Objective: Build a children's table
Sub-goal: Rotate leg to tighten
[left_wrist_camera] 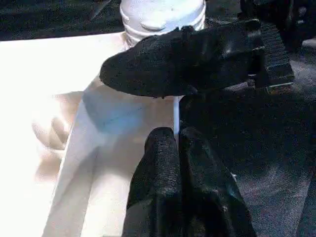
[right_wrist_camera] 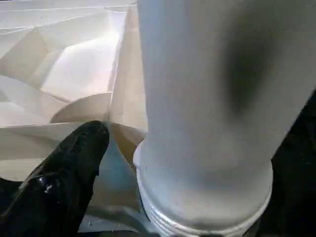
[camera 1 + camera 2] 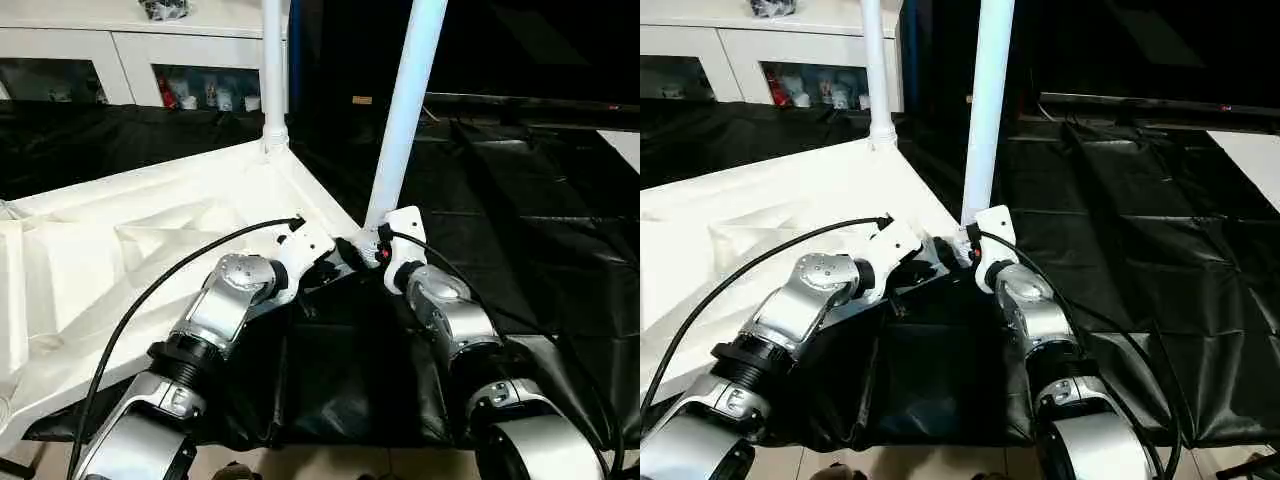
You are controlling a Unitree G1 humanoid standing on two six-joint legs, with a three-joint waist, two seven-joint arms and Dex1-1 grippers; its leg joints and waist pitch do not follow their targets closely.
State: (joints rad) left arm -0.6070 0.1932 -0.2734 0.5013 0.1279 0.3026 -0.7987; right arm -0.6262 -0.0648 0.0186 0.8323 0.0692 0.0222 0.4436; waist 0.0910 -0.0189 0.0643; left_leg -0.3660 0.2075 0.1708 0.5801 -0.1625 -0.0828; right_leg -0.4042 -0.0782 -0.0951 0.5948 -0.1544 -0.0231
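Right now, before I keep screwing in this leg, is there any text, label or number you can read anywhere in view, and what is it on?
No readable text anywhere.
Table top and both upright legs: plain white, no markings.
Small tag on the dark backdrop: too small to read.
Items in the cabinet: too small and blurred to read.

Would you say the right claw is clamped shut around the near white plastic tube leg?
No, the right claw stands open at the near white plastic tube leg, one black finger apart from it.
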